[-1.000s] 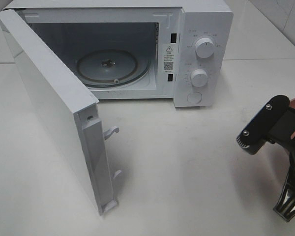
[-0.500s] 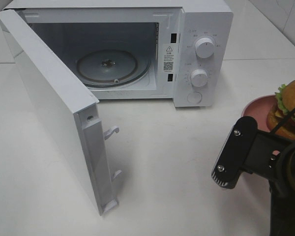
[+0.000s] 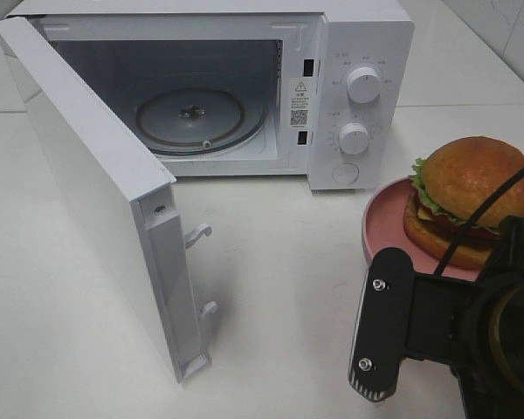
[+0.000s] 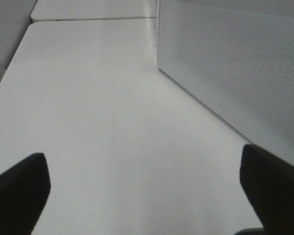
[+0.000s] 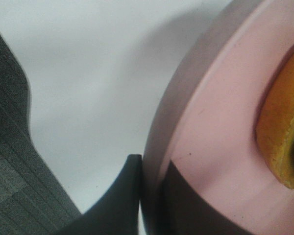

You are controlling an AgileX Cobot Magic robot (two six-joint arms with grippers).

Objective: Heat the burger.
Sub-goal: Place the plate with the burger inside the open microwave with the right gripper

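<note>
- The right pincer is clamped on the rim of the plate. The burger sits on that plate at the right of the scene, nearer than the microwave.
- Keep the plate level, since the tall burger could tip or slide.
- Carry it left and far through the open mouth to the turntable, clear of the door and the frame.
- The left pincer is wide open and empty, above the worktop beside the door.
</note>
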